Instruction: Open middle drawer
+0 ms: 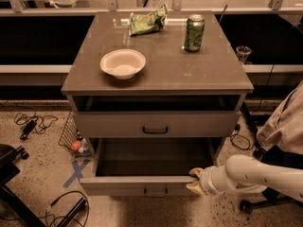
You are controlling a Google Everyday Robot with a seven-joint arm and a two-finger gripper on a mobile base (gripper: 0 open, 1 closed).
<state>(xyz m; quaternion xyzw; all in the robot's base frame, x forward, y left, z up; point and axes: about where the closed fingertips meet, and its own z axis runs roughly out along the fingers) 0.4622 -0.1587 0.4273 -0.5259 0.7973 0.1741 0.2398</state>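
While the middle drawer (124, 185) stands pulled out, hand (194, 180) at its front's right end, grip unclear.

The matt cream plastic hand (196, 182) is at the smooth, matt front of the middle drawer (118, 186); above the hand, a glossy metal can (194, 33) stands on the faintly shiny bench (161, 74).

Your white arm (255, 174) is lying roughly level across the view's lower right, and your hand (195, 181) is sitting low, just right of centre.
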